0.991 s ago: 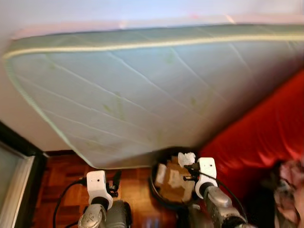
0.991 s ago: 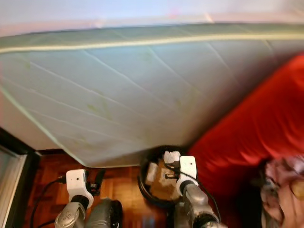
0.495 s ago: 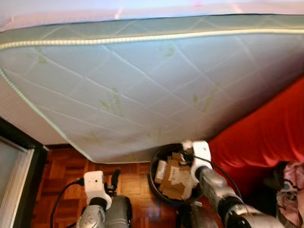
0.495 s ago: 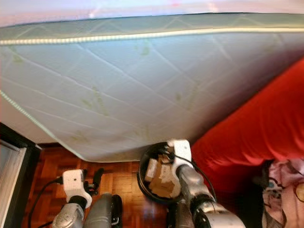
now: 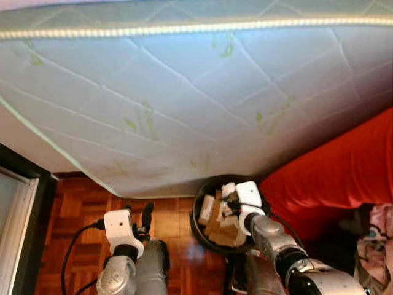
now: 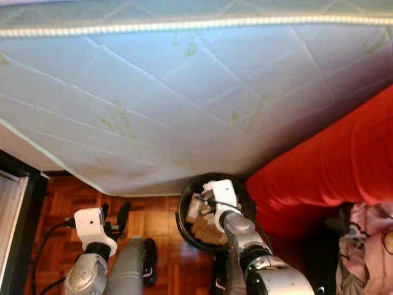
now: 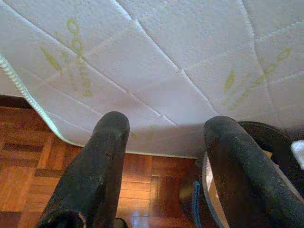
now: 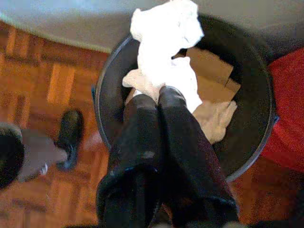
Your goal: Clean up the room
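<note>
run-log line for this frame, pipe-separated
right gripper: shut on white tissue, over black bin | left gripper: open, idle | bin holds cardboard scraps

The mattress (image 5: 184, 104) is quilted cloth, matt. The floor (image 5: 80, 209) is glossy wood parquet. The bin (image 8: 256, 99) looks like smooth dark plastic, holding brown cardboard (image 8: 209, 71) and crumpled white paper (image 8: 164, 52).

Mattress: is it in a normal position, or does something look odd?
Odd: the mattress stands tilted on edge against the wall, its lower edge behind the black bin, where the right gripper holds a white tissue.
</note>
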Robot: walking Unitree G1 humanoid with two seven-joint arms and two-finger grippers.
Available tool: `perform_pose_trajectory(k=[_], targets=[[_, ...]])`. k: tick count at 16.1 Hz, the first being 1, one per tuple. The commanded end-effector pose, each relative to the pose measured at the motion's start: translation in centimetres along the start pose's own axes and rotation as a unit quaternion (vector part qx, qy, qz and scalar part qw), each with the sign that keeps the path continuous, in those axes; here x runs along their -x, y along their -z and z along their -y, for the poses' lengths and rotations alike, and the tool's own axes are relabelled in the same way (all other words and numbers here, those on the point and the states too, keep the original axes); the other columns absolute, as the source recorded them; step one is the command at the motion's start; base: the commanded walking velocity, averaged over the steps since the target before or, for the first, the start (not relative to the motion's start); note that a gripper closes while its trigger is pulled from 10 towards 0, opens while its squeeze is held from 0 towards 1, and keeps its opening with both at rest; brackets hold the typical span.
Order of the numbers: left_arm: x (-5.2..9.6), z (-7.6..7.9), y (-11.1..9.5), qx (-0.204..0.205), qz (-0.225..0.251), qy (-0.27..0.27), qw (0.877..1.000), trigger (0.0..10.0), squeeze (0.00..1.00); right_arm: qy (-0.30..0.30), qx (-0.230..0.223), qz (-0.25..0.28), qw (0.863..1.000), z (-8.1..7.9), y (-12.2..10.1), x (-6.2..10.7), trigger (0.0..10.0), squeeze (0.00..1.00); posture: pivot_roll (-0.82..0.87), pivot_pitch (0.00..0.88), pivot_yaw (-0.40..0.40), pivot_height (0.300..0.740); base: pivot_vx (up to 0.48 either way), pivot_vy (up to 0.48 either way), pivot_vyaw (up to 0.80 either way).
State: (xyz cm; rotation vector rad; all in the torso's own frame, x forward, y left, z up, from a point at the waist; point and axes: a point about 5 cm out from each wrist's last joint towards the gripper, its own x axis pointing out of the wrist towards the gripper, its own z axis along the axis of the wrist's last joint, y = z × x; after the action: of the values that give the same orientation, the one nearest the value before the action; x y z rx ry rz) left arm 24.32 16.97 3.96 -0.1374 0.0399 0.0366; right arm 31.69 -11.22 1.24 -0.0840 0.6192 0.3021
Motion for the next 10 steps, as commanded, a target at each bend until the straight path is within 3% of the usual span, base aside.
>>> perform_pose_trajectory(k=[1,10], targets=[[0.9,-0.1,0.8,0.005,-0.022,-0.006,1.0,10.0,0.0,-0.003,0.014,-0.039,0.999,-0.1,2.0,0.2,10.0,0.0,0.24,0.433,-0.033,0.658,0.0,0.0,0.0],[2.2,0.2,0.4,0.007,-0.042,-0.012,0.999,10.0,0.0,0.004,0.023,-0.055,0.998,-0.2,2.6,0.3,10.0,0.0,0.25,0.455,-0.034,0.658,0.0,0.0,0.0]])
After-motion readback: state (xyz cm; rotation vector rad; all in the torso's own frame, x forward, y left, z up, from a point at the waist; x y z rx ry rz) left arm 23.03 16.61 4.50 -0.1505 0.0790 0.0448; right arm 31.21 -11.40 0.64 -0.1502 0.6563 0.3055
